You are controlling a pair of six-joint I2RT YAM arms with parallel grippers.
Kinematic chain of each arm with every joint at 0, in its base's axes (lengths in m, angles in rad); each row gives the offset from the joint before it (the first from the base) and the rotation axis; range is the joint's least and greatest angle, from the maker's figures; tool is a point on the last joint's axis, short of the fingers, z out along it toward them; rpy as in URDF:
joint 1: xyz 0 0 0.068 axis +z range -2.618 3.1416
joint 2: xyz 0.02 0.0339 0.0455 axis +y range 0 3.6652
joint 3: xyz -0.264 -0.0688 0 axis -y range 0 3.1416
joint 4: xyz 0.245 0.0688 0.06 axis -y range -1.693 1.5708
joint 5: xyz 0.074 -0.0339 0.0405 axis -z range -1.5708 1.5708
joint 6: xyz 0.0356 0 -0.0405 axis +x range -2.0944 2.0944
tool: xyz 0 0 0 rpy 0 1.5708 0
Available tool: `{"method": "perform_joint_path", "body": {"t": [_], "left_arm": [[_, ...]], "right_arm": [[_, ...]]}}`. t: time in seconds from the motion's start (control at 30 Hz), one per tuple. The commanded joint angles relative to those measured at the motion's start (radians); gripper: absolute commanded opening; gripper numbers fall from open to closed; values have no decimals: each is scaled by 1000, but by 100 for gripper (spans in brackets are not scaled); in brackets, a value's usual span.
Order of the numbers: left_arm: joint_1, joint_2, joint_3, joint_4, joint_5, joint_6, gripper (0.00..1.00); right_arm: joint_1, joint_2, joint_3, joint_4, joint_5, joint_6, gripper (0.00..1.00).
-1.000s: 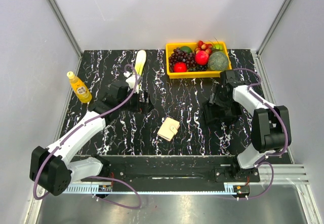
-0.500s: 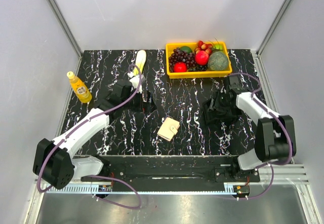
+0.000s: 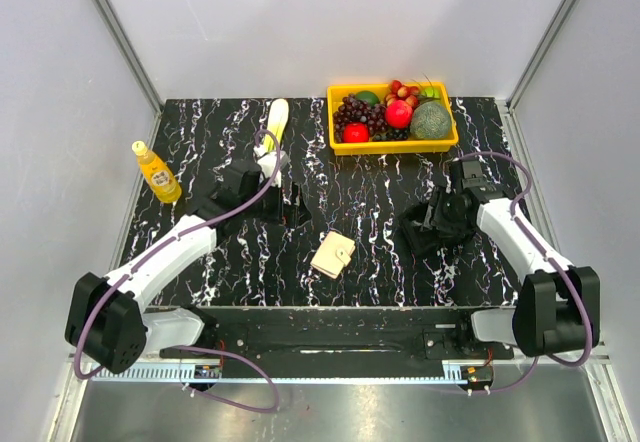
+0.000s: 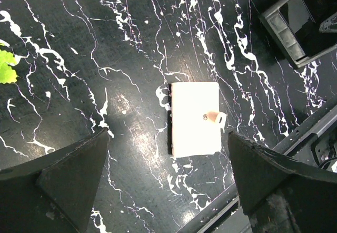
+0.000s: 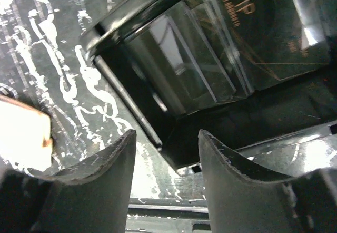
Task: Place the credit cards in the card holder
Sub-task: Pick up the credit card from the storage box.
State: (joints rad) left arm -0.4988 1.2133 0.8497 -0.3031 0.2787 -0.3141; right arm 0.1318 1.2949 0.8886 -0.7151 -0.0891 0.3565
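Nothing is loaded yet: the card holder (image 4: 196,118) lies shut on the surface (image 4: 79,59), below my left claw (image 4: 168,135), whose jaws stand wide apart. My right claw (image 5: 167,135), jaws apart and clamping nothing, hovers at the black tray (image 5: 126,12) holding the credit cards (image 5: 263,32). Picking a card, opening the holder and inserting are all left to do.

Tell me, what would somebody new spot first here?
Probably the bright yellow tray heaped with fruit, at the far edge of the black marbled table. Next, the small closed beige folding card holder lying in the middle, and the orange juice bottle standing near the left edge.
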Motion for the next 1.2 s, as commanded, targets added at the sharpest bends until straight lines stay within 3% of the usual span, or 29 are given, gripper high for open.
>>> {"method": "perform_joint_path", "body": {"t": [0.0, 0.17, 0.3, 0.53, 0.67, 0.97, 1.17], "left_arm": [[-4, -6, -12, 44, 30, 4, 99], [-4, -6, 6, 30, 28, 15, 99], [-4, -18, 11, 27, 22, 10, 99], [-4, -21, 6, 18, 17, 9, 99], [-4, -17, 12, 13, 16, 10, 99], [-4, -6, 11, 18, 11, 3, 99], [-4, 2, 12, 16, 13, 4, 99]], "right_arm": [[-3, 32, 59, 8, 173, 58, 59], [-18, 168, 194, 85, 167, 179, 63], [-18, 205, 196, 193, 166, 265, 63], [-18, 325, 253, 134, 180, 375, 62], [-17, 353, 268, 149, 146, 357, 54], [35, 323, 254, 218, 92, 366, 49], [45, 304, 262, 236, 60, 284, 58]]}}
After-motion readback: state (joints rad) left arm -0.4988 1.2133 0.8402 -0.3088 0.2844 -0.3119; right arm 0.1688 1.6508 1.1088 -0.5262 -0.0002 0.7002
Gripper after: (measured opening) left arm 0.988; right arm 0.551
